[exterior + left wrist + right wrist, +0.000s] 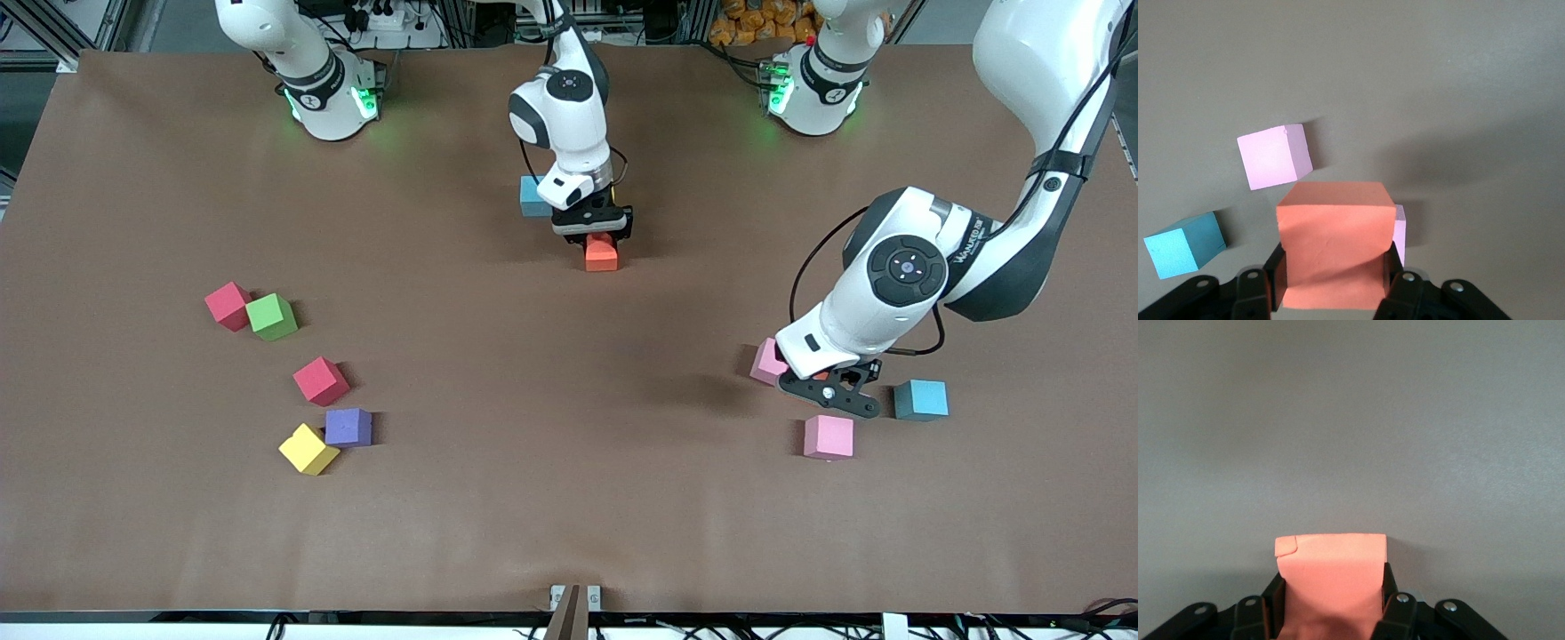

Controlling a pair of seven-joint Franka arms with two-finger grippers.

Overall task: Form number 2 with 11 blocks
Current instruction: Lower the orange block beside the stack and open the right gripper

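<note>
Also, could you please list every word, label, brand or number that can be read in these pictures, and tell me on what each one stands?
Printed lettering on the left arm, on its white link near the wrist: only partly readable, beginning "WANDE".
Round dark cap on the left arm: a small mark only, no readable text.
Round dark cap on the right arm: a small mark only, no readable text.
Blocks, table, both wrist views: no text.

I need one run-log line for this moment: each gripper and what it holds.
left gripper: shut on orange block, over pink blocks | right gripper: shut on second orange block, beside blue block
</note>
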